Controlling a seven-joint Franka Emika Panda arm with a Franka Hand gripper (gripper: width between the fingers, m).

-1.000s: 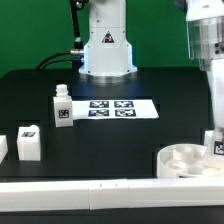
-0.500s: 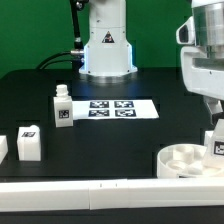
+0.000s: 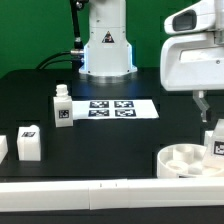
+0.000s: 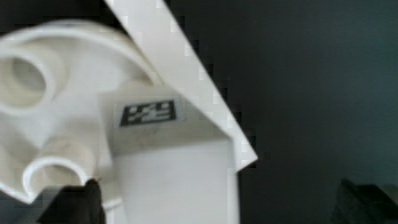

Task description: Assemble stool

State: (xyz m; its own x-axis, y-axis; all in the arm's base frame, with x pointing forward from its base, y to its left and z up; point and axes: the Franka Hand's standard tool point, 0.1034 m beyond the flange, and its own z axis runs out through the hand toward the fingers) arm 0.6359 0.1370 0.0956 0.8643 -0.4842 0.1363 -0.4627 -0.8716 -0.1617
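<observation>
- Tool (image 4: pixel 217 203) spread wide and empty: in the wrist view my two dark fingers (image 4: pixel 63 203) stand well apart, with nothing pinched between them.
- What has changed: a second ago I was down at the seat (image 3: pixel 185 160), closed in around the leg (image 3: pixel 216 143). Since then I have lifted straight up, and in the exterior view my finger hangs clear above that leg, no longer touching it.
- The leg did not come up with me. It stands upright at the rim of the seat on the exterior view's right, in the same spot as before.
- From the wrist I look down on that leg (image 4: pixel 169 165), tag facing me, planted beside the round sockets of the seat (image 4: pixel 54 90).
- I take this to mean the release is done and the leg rests in its socket. How deep or firm it sits I cannot tell.
- Left to do: a second leg (image 3: pixel 62 105) stands upright on the desk (image 3: pixel 150 135) beside the marker board (image 3: pixel 112 108), and a third leg (image 3: pixel 28 143) waits near the exterior view's left edge, well apart from the seat.
- My next job, I judge, is to grip the leg at the seat again and turn it further.
</observation>
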